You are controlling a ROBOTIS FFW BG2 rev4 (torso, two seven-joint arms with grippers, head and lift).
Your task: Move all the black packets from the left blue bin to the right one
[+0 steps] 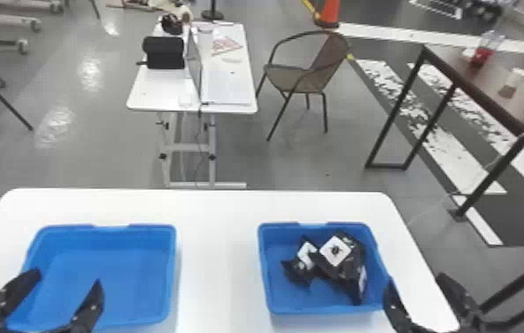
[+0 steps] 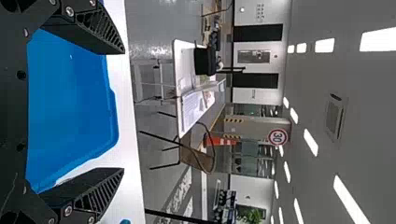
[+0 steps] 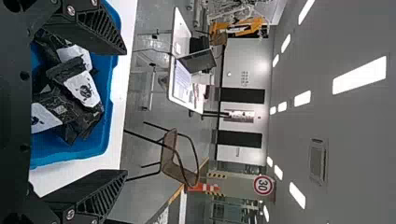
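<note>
In the head view my left gripper (image 1: 70,276) stands open over the near part of the left blue bin (image 1: 169,274), whose visible floor is bare. My right gripper (image 1: 415,279) is open at the right edge of the right blue bin (image 1: 325,307). Several black packets (image 1: 340,261) with white labels lie heaped in that right bin. The left wrist view has the left gripper (image 2: 123,112) with its fingers wide apart and the blue bin (image 2: 70,102) beyond. In the right wrist view the right gripper (image 3: 126,112) holds nothing, the black packets (image 3: 77,93) being behind its fingers.
Both bins stand on a white table (image 1: 217,257), with a strip of tabletop between them. Farther off are a second white table (image 1: 225,88) with a laptop, a brown chair (image 1: 305,75) and a dark metal frame (image 1: 396,110) at the right.
</note>
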